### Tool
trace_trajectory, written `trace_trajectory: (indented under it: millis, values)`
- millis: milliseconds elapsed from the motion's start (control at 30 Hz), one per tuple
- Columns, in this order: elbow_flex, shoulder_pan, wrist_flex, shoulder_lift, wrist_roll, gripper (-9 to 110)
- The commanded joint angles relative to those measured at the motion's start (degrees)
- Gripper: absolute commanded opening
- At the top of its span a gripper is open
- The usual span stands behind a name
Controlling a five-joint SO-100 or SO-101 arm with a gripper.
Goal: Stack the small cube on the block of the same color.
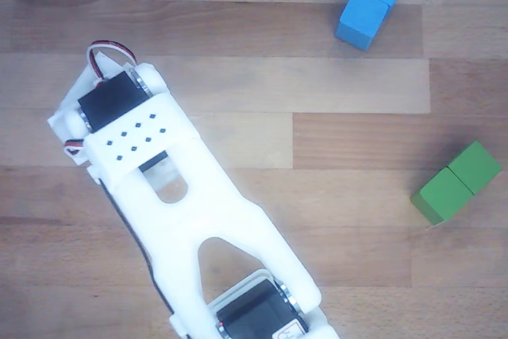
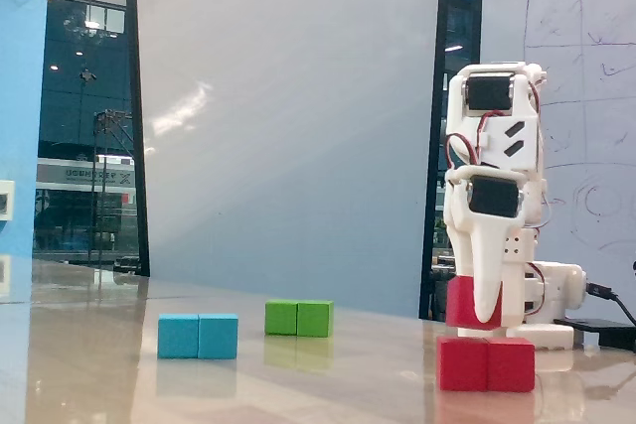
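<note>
In the fixed view, my gripper [image 2: 478,317] points straight down and is shut on the small red cube [image 2: 458,304]. It holds the cube just above the left half of the red two-cube block [image 2: 486,364], which lies on the table at the front right; a thin gap seems to separate them. In the other view, from above, the white arm [image 1: 186,196] covers the cube, the red block and the fingers.
A blue double block [image 2: 198,336] [image 1: 371,3] and a green double block [image 2: 298,318] [image 1: 456,182] lie on the wooden table, well apart from the red block. The arm's base [image 2: 547,295] stands behind the red block.
</note>
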Motion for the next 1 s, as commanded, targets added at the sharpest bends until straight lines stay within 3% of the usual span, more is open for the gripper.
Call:
trace_trajectory:
  millis: [0,833,967]
  values:
    - [-5.89,-0.44,-0.44,0.53,-0.53,9]
    - [-5.8,-0.35,-0.44,-0.18,-0.53,9]
    - [-5.8,-0.35,-0.44,-0.18,-0.53,16]
